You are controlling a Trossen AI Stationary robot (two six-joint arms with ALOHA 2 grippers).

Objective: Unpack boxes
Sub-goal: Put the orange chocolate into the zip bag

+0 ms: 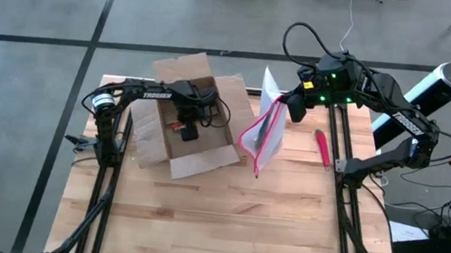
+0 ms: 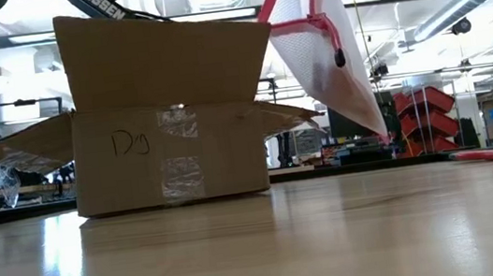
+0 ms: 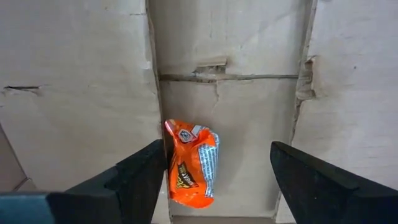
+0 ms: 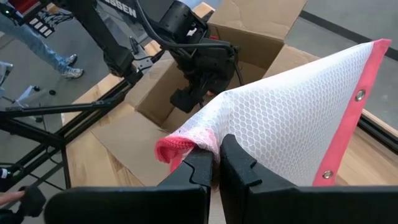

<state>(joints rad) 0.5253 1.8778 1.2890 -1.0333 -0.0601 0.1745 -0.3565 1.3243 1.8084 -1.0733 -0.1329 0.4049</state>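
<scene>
Reaching my left gripper (image 3: 214,180) spread wide into the cardboard box (image 1: 188,123) — orange snack packet (image 3: 191,163) remains; right gripper (image 4: 214,168) pinches the mesh pouch (image 4: 292,118).

Open at the top, the box (image 1: 186,127), with flaps spread out on all sides and taking up table (image 1: 224,226) around it. Inside, walled in close by cardboard, the left gripper (image 3: 214,180), fingers wide apart, with an orange snack packet (image 3: 191,163) touching one finger and bare box floor towards the other. Just right of the box, blocked by a mesh pouch (image 1: 263,130) hanging from the clamped right gripper (image 4: 216,163). Farther right, a red box cutter lying near the rail. Near half of the table bare and free to cross.
</scene>
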